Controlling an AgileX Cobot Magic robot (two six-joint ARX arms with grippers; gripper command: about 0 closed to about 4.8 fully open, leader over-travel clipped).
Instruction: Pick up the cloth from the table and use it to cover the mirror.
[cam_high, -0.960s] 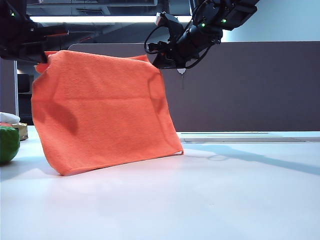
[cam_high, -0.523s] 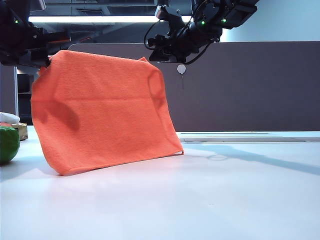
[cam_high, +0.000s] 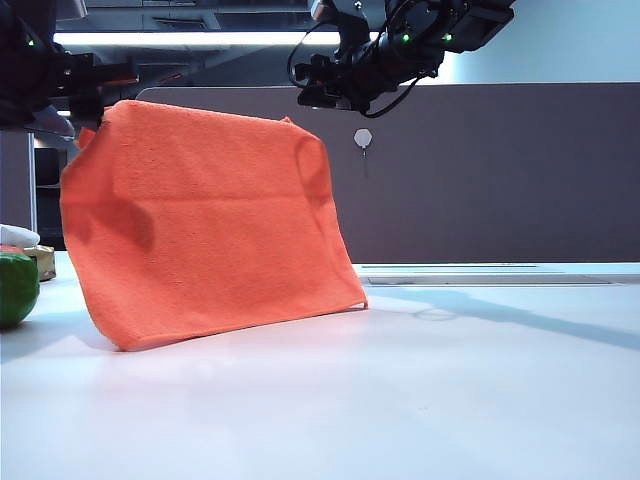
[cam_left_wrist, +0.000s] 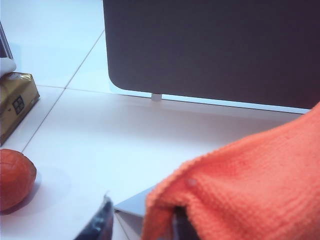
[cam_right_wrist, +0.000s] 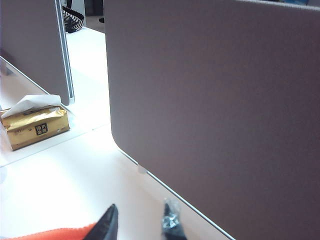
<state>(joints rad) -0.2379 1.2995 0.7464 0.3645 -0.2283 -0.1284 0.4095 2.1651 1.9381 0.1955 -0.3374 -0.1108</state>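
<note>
The orange cloth (cam_high: 205, 225) hangs draped over the leaning mirror, which it hides completely in the exterior view. My left gripper (cam_high: 78, 122) is at the cloth's top left corner. In the left wrist view the left gripper (cam_left_wrist: 142, 212) stands open, with the cloth (cam_left_wrist: 240, 190) lying over one finger and a pale grey corner (cam_left_wrist: 131, 206), perhaps the mirror's edge, in the gap. My right gripper (cam_high: 318, 85) hovers just above the cloth's top right corner. In its wrist view the right gripper (cam_right_wrist: 141, 205) is open and holds nothing, and an edge of the cloth (cam_right_wrist: 60, 234) lies beside one finger.
A dark brown partition (cam_high: 480, 170) runs behind the white table (cam_high: 400, 400). A green round object (cam_high: 15, 288) and a gold tissue box (cam_right_wrist: 37, 127) sit at the far left. A reddish-orange ball (cam_left_wrist: 15, 177) lies near the box.
Both grippers have opened and let go of the cloth's top corners. The right gripper has lifted a little off the corner. The cloth stays draped in place.
</note>
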